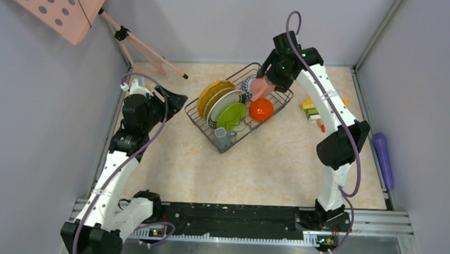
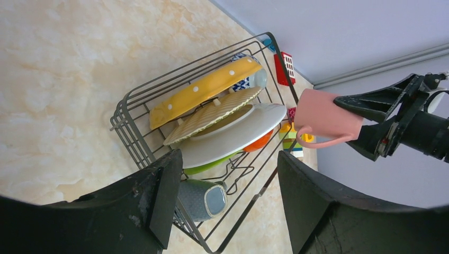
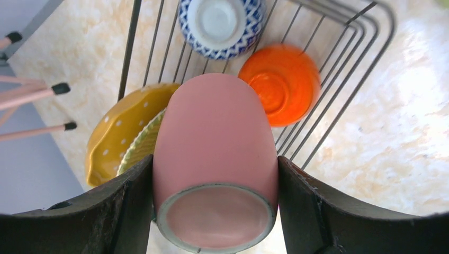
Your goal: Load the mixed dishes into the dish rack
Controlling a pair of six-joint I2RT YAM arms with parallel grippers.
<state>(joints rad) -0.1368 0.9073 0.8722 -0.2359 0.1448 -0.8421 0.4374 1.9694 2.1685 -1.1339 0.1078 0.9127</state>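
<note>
The dish rack (image 1: 281, 102) stands at the table's middle back. In it stand a yellow and a pale striped scalloped plate (image 1: 211, 94), a white green-rimmed plate (image 1: 223, 104), a lime green plate (image 1: 233, 115), an orange-red bowl (image 1: 260, 109), a patterned bowl (image 1: 247, 85) and a grey mug (image 1: 222, 138). My right gripper (image 1: 269, 83) is shut on the pink mug (image 1: 261, 88) and holds it, mouth down, above the rack's far end; the mug fills the right wrist view (image 3: 216, 159) over the bowls (image 3: 280, 90). My left gripper (image 1: 175, 99) is open and empty, left of the rack (image 2: 129, 132).
Coloured toy blocks (image 1: 314, 112) lie right of the rack. A purple cylinder (image 1: 383, 159) lies at the table's right edge. A pink perforated panel on a tripod (image 1: 140, 46) stands at the back left. Walls close in on three sides.
</note>
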